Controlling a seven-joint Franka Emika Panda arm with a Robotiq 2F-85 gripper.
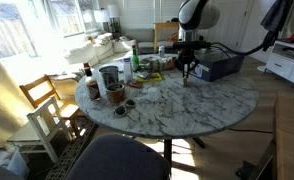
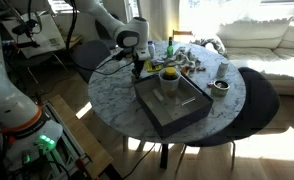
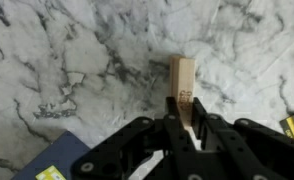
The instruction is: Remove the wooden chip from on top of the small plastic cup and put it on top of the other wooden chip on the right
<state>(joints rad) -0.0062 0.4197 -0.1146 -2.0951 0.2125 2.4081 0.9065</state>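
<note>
My gripper [image 3: 184, 105] is shut on a pale tan wooden chip [image 3: 182, 75], which stands upright between the fingers and sticks out past the tips. It hangs above the white marble table [image 3: 67, 60]. In both exterior views the gripper [image 1: 188, 68] [image 2: 137, 65] hovers over the table beside a dark box [image 1: 219, 66]. A small pale cup with a yellow top [image 2: 170, 78] stands in the dark box [image 2: 172, 105]. The other wooden chip is too small for me to pick out in these views.
Jars, cups and bottles crowd one side of the round table [image 1: 117, 80]. A pair of sunglasses lies near its edge. A blue box corner [image 3: 47, 165] shows below the gripper. Chairs [image 1: 47, 105] and a sofa [image 2: 267, 45] surround the table.
</note>
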